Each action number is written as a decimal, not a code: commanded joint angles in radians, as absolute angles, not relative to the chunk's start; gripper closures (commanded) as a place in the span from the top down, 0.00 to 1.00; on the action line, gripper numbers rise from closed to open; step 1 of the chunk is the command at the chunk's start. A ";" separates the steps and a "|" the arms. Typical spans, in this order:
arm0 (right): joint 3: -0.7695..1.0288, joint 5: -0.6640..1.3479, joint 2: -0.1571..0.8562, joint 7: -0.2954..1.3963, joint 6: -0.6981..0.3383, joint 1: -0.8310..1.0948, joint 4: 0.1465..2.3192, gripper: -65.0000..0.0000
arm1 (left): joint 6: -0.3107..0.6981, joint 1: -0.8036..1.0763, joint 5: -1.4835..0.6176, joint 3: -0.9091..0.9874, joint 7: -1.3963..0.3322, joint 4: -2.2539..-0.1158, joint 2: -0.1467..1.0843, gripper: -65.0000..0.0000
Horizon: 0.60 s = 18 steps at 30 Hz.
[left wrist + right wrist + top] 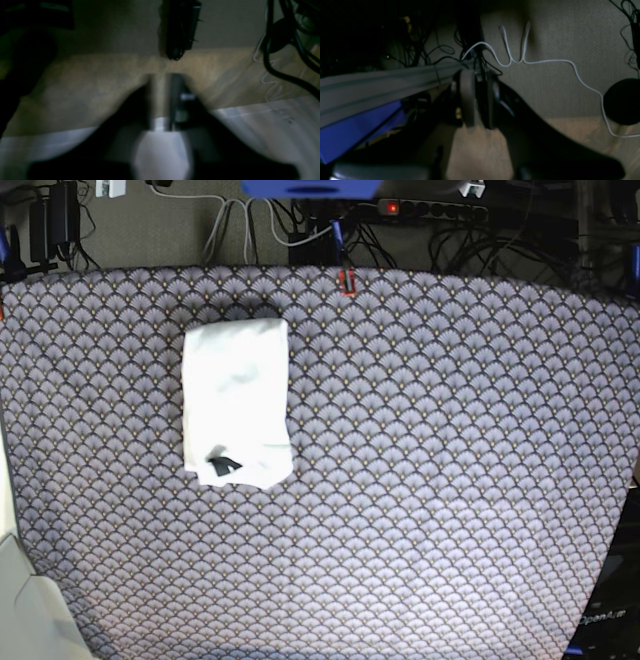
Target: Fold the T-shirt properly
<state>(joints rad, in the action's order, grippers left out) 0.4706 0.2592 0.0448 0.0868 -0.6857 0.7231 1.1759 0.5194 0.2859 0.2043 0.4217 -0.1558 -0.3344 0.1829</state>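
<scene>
The T-shirt (237, 402) lies folded into a white upright rectangle on the left middle of the patterned table cover (450, 480), plain side up, with a small dark tag (221, 466) near its front edge. Only the tips of both grippers show at the top edge of the base view. In the left wrist view my left gripper (165, 100) is blurred, its fingers slightly apart over a tan floor and a white surface (262, 120), with nothing in them. In the dark right wrist view my right gripper (480, 100) stands with a narrow gap between its pads and holds nothing.
Behind the table's far edge lie a power strip (430, 208) and tangled cables. A white cable (545, 61) loops over the carpet beside a round black object (622, 101). A blue panel (357, 130) sits left of the right gripper.
</scene>
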 commanded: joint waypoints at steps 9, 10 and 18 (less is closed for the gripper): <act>0.453 0.127 0.114 0.042 -0.698 0.555 0.822 0.00 | 0.271 0.225 0.194 0.325 -0.134 -0.340 0.188 0.01; 0.453 0.097 0.116 0.019 -0.698 0.530 0.763 0.00 | 0.268 0.219 0.194 0.309 -0.134 -0.338 0.188 0.01; 0.447 -0.116 0.120 -0.252 -0.698 0.394 0.412 0.00 | 0.266 0.205 0.191 0.305 -0.136 -0.334 0.171 0.01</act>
<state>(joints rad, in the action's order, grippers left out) 0.4454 -0.1272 0.1127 -0.2443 -0.6838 0.3836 0.4049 0.2638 0.2001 0.1944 0.3035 -0.1379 -0.3328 0.1715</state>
